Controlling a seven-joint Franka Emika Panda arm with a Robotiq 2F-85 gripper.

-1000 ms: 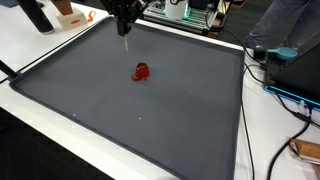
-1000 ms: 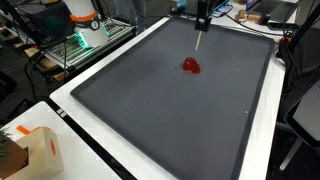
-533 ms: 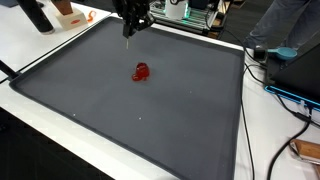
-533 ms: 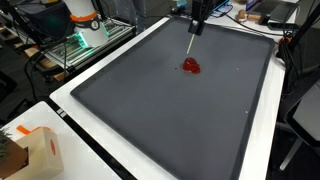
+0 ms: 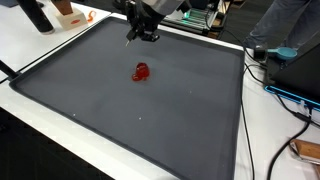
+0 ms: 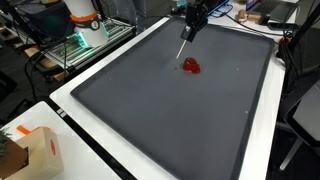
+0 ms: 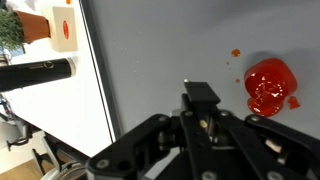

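Grey mat (image 5: pixel 200 110), red blob (image 5: pixel 141 72) near hand (image 5: pixel 146 32)

one red blob (image 6: pixel 190 66) is lying on one dark mat (image 6: pixel 160 115), and one end effector (image 6: pixel 189 26) is gripping one thin stick (image 6: pixel 181 47). one black cylinder (image 7: pixel 35 70) and one small cardboard box (image 7: pixel 62 25) are sitting on one white table (image 7: pixel 55 112).

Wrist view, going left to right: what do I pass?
Black cylinder → white table surface → gripper, shut on a thin stick → small red drop → red blob.
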